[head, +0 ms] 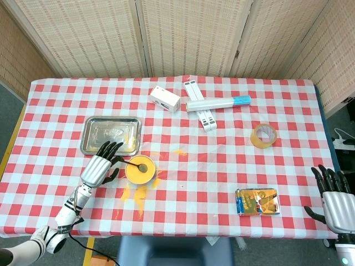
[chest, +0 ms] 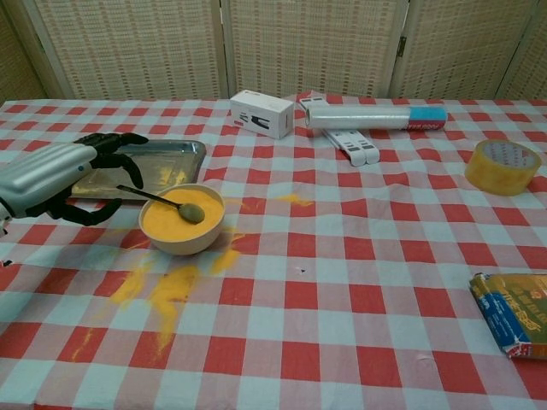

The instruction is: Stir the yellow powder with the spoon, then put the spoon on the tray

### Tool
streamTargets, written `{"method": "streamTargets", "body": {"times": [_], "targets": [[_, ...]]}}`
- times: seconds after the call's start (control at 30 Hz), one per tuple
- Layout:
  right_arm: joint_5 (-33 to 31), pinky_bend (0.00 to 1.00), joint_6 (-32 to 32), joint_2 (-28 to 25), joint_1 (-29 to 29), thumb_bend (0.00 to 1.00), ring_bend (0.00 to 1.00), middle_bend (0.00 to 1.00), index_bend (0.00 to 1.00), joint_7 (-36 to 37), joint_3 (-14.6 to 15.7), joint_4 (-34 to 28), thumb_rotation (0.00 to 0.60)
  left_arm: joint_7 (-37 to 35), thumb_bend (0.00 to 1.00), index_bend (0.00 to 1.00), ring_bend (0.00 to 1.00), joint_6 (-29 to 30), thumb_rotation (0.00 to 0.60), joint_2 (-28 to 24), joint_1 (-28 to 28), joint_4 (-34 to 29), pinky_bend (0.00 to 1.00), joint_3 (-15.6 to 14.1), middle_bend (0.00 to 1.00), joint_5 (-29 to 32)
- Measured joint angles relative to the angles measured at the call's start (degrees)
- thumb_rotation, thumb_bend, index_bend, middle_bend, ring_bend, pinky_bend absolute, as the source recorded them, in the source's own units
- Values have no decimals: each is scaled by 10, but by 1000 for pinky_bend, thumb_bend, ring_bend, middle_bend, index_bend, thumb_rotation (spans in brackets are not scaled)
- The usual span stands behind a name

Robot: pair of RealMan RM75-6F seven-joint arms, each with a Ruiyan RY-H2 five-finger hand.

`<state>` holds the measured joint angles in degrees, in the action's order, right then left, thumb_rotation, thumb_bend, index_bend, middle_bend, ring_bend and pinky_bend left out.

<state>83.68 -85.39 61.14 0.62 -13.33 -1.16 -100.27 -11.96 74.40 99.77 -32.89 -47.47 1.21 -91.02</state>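
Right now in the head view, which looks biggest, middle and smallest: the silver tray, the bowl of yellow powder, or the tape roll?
1. Silver tray, clearly the largest.
2. Bowl of yellow powder.
3. Tape roll, only slightly smaller than the bowl, so that ranking is unsure.

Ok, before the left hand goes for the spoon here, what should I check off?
1. Spoon reachable, bowl end in the powder, handle toward the left hand: ok.
2. Left hand holding nothing, fingers apart: ok.
3. Bowl upright: ok.
4. Tray has bare room for the spoon: ok.
5. Powder contained: not ok, spilled on the cloth.
6. Right hand well away: ok.
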Motion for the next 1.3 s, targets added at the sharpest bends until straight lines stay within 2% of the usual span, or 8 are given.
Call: {"method": "streamTargets", "body": {"times": [0.27,0.57,1.3], "targets": [[-1,0,-3,-1,2,85,0,0,0,1,-1,0,600,27,519,395,0,20,600,36,-4,77,0,1,0,-11],[-2,0,-4,0,3,85,0,0,0,0,-1,0,600,24,521,417,0,38,600,75,-7,158,0,1,0,-17],[-6,0,-2,3,1,85,0,0,0,-8,-2,-1,600,18,521,441,0,47,600,97,-5,203,0,-4,0,-14]]}}
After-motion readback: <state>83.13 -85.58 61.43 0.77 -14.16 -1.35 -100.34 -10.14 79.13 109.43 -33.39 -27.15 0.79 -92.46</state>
